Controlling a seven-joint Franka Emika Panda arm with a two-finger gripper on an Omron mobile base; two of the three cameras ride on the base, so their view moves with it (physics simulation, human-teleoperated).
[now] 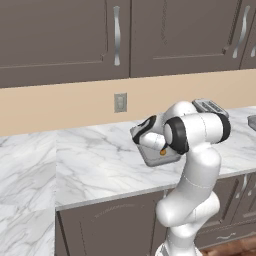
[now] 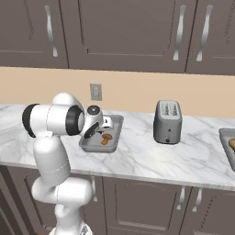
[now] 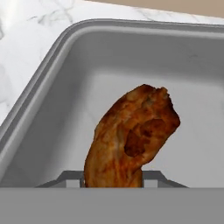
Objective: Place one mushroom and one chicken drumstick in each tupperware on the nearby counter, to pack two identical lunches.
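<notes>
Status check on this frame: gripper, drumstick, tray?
Gripper low over the tupperware. Chicken drumstick inside tray, right at the fingertips; grip or release unclear. Toaster stands well aside.

Two grey tupperware trays sit on the table: one [image 2: 117, 125] by the arm and a second [image 2: 226, 138] cut off at the right edge. One chicken drumstick [image 2: 106, 139] lies in the near tray, and the far tray holds an orange-brown piece [image 2: 232, 144], possibly another drumstick. There is one toaster [image 2: 167, 122] and one wall outlet [image 2: 95, 91].
</notes>
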